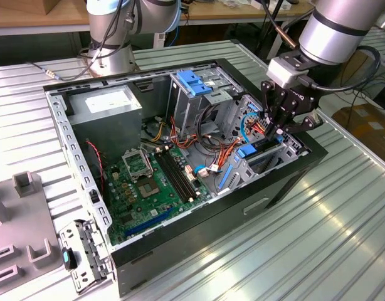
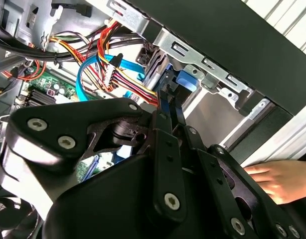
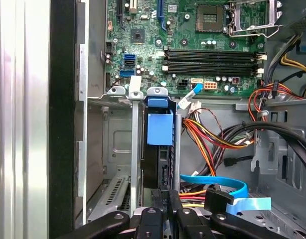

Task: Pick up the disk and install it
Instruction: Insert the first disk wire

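ribbed shiny metal table (image 1: 343,251), matt black tool (image 1: 281,128)

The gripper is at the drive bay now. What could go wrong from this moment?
1. The blue cable and coloured wires lie beside the gripper; it might snag them.
2. A person's hand is near the case and could be struck.
3. The disk sits between metal bay rails and may jam if tilted.

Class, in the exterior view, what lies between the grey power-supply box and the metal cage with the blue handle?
In the exterior view, a bundle of yellow and red wires fills the gap between box and cage.
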Robot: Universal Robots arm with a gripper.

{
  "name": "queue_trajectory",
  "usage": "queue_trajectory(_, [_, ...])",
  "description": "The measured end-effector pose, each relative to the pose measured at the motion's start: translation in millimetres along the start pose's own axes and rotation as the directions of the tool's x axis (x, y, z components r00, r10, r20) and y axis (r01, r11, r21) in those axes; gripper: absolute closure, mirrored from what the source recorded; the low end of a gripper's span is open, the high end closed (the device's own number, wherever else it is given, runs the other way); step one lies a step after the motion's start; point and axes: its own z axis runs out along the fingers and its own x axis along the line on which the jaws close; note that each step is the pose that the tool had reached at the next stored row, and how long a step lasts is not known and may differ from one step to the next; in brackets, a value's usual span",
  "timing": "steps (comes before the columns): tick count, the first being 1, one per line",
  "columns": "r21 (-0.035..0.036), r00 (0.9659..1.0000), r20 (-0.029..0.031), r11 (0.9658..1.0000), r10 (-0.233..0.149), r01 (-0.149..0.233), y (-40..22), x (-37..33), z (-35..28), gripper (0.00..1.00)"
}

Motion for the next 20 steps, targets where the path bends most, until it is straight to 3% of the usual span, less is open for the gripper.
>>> queue_trajectory(7, [-0.0003, 0.9994, -0.0006, 0.9994, 0.034, -0.034, 0.0, -0.5, 0.0, 0.83])
queue_trajectory(20, [-0.0004, 0.9994, 0.0023, 0.9994, 0.036, -0.036, 0.1, -0.5, 2.8, 0.83])
